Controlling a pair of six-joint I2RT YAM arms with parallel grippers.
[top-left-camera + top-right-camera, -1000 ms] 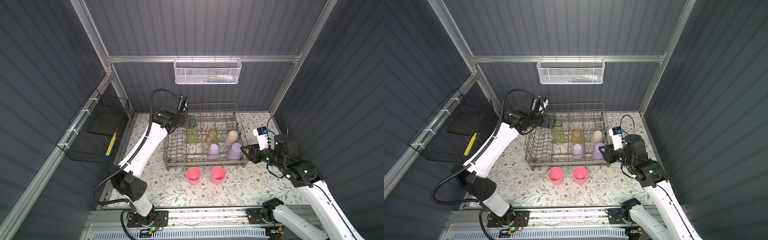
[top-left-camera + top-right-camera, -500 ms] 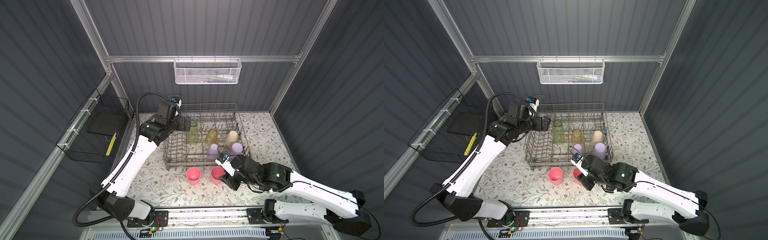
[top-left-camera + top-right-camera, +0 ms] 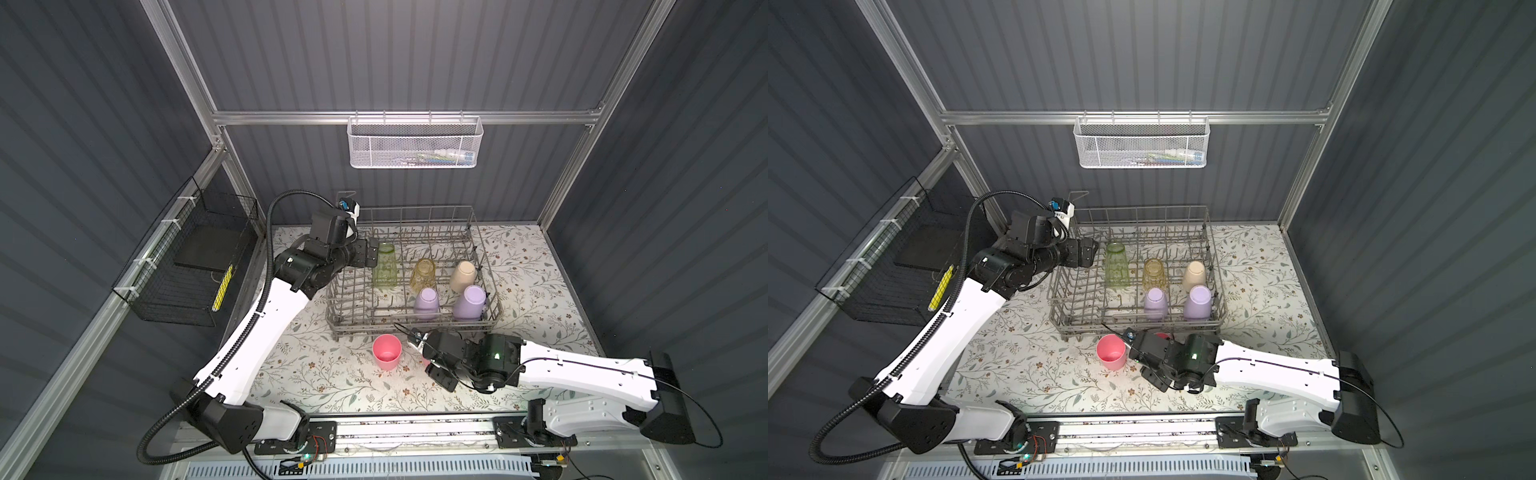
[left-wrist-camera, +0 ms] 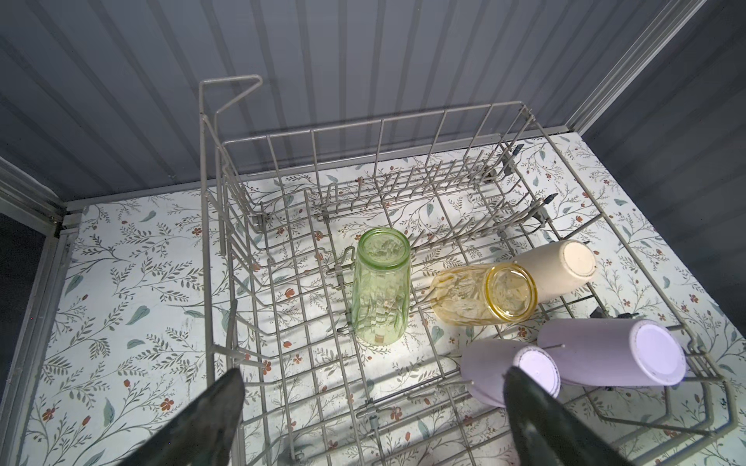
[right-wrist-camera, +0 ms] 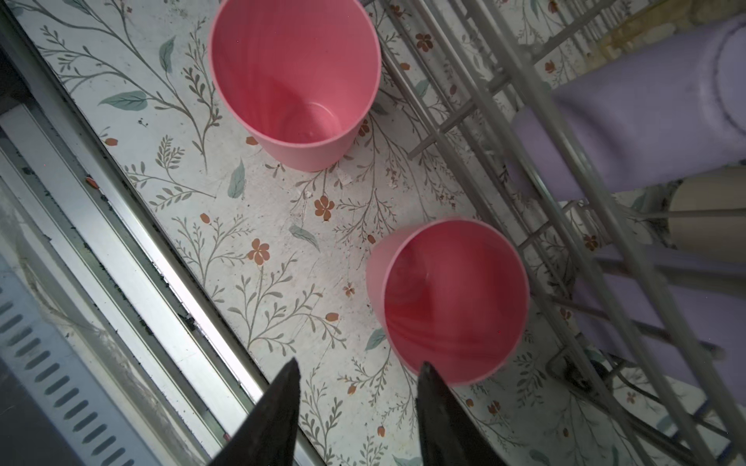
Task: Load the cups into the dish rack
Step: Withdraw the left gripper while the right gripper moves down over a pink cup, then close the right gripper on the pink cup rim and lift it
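**Desk:** One rack, loaded with what?

**Photographer:** The grey dish rack (image 3: 353, 291), at the back of the flowered table (image 3: 540, 270), holds five cups bottoms up. The green cup (image 3: 384, 266), yellow cup (image 3: 424, 272) and beige cup (image 3: 462, 276) form a row, with a lilac cup (image 3: 427, 303) and a second lilac cup (image 3: 469, 303) nearer the front.

**Desk:** The baskets?

**Photographer:** The black wire basket (image 3: 187, 266) holds a dark slab and a yellow strip. The white mesh basket (image 3: 415, 145) holds items too blurred to name.

**Desk:** The pink ones?

**Photographer:** A pink cup (image 3: 387, 352) and a second pink cup (image 5: 448, 298) stand empty on the table just outside the rack's front. The right gripper (image 5: 358, 365) hangs over the second with its fingers apart, grasping nothing. The left gripper (image 4: 371, 387) gapes wide and empty at the rack's left edge.
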